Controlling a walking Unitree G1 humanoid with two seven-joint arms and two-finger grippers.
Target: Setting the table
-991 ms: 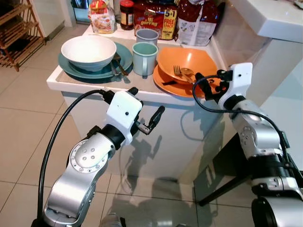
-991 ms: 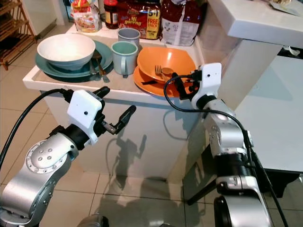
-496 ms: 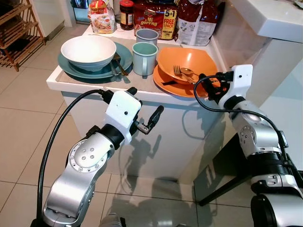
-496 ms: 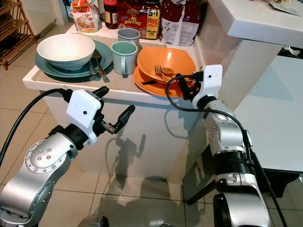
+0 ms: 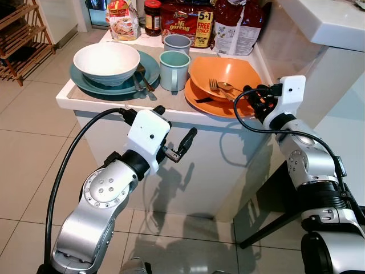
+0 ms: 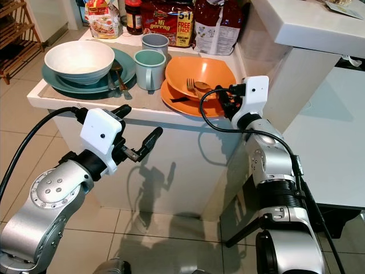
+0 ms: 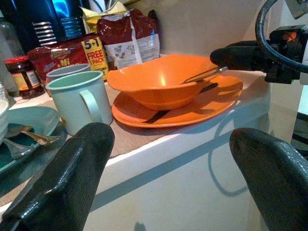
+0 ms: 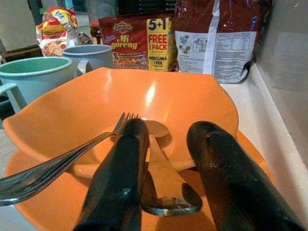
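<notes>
Orange bowl is sitting on an orange plate at the counter's right end, with a fork and spoon resting inside. The right gripper is reaching over the plate's rim, fingers parted narrowly on either side of the spoon handle, not clamping it. The left gripper is hovering in front of the counter edge, fingers spread wide. Two mugs are standing beside a white bowl on a teal plate.

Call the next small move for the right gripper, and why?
Probably close the right gripper on the spoon: its handle lies between the open fingers, resting in the orange bowl beside the fork.
</notes>
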